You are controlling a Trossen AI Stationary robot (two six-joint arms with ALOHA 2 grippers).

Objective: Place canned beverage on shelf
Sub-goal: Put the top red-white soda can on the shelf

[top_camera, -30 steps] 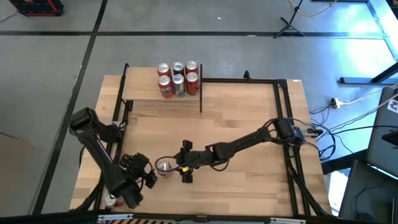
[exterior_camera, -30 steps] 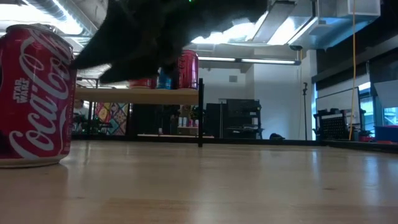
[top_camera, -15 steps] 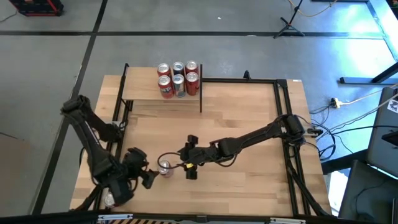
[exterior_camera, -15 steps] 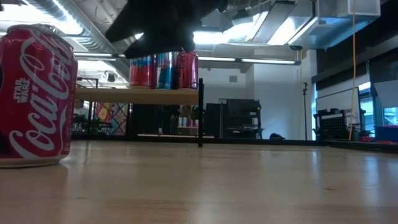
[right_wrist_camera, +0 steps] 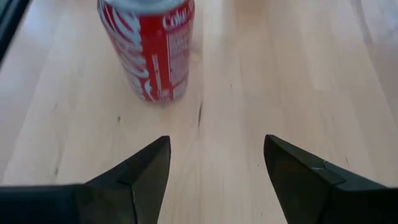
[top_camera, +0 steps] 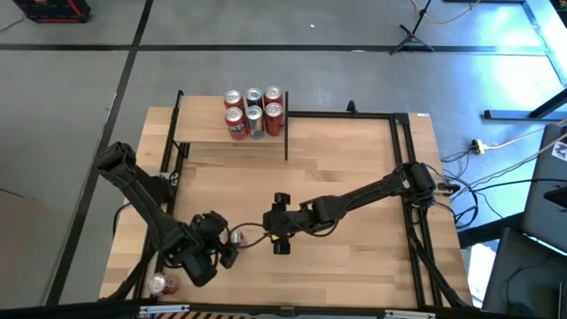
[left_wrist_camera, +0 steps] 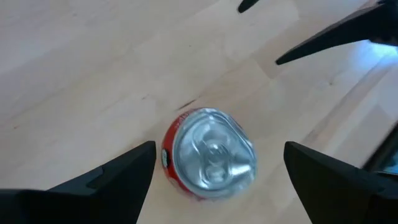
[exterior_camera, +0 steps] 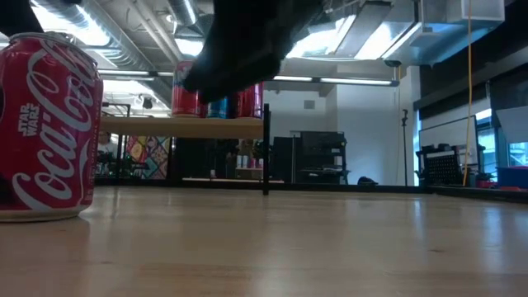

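A red Coca-Cola can [top_camera: 236, 237] stands upright on the tabletop, near its front left. In the left wrist view I see its silver top [left_wrist_camera: 210, 154] from above. My left gripper [top_camera: 227, 252] hovers open just on the can's near-left side, with one finger [left_wrist_camera: 124, 171] on either side of the can and clear of it. My right gripper [top_camera: 276, 224] is open too, a short way to the can's right, and points at its side [right_wrist_camera: 149, 50]. The shelf [top_camera: 208, 133], at the far left, carries several cans [top_camera: 252, 113].
Another red can [top_camera: 162, 283] sits by the near left corner. A Coca-Cola can [exterior_camera: 49, 124] fills the left of the low view, with the shelf [exterior_camera: 181, 128] behind it. Black frame rails [top_camera: 403, 159] run along the table's right and far sides. Bare wood lies between the can and the shelf.
My right gripper has drawn back from the can toward the table's right edge, its fingers no wider. My left gripper has risen and swung toward the table's right, up to the can. The can has stayed in place.
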